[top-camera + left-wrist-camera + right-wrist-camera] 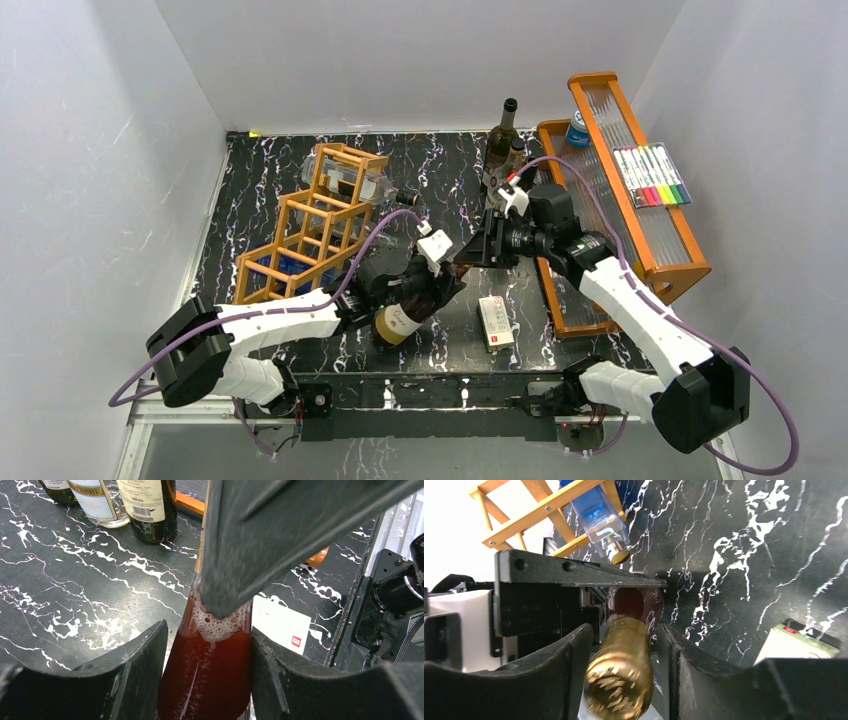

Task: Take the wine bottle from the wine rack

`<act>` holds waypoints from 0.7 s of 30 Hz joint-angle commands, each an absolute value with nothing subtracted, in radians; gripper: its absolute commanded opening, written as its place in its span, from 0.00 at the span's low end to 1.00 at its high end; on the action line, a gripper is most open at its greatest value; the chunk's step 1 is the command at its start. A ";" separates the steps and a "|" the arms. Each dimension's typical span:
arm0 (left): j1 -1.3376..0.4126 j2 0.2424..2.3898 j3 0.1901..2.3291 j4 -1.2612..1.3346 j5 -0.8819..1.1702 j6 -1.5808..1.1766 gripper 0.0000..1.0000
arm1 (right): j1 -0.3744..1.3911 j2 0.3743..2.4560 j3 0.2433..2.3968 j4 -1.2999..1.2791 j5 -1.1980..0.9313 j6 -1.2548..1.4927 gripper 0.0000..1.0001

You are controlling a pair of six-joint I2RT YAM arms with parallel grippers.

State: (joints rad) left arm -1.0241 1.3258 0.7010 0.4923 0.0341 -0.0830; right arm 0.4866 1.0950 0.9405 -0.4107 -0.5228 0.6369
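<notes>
Top view: bottle [400, 318] is off the rack [310, 225], lying tilted over the middle of the worktop [260, 180], base toward the near edge, neck toward the far right. The rack stands well apart at far left and has a clear bottle [345, 175] in its upper cell. The left arm reaches low from the near-left base toward centre, with the left gripper [425, 285] on the bottle's body. The right arm stretches from the near-right base, wrist turned left, bringing the right gripper [465, 258] to the neck end. A white box [496, 322] lies just right of the bottle. Left wrist view: both fingers [135, 670] are clamped on the glass at the shoulder. Red liquid with foam shows inside, so the bottle is judged full and heavy. A finger of the right gripper crosses above the neck. Right wrist view: the gold-foiled neck [621, 670] sits between the fingers [559, 680], close on both sides. Cannot tell whether they press it or only bracket it. Handling judgement: rigid glass, smooth and slippery, breakable if dropped on the hard worktop. The weight sits low in the body, and the foil may slide under the pads. The body just below the shoulder should carry the load, and the neck grip should serve only as a steadying second hold.
</notes>
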 commanded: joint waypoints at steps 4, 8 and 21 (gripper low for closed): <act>-1.029 1.286 0.786 0.597 0.038 -0.116 0.00 | 0.507 1.109 0.878 -0.224 -0.646 0.712 0.52; -1.028 1.283 0.784 0.591 0.048 -0.122 0.00 | 0.508 1.097 0.886 -0.249 -0.603 0.696 0.40; -1.028 1.210 0.799 0.420 0.067 -0.138 0.64 | 0.508 1.086 1.048 -0.303 -0.469 0.577 0.00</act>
State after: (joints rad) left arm -1.0233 1.3224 0.7448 0.4004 0.0349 -0.1013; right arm 0.5133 1.1187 0.9081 -0.3691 -0.5438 0.6479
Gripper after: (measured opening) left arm 0.540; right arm 0.478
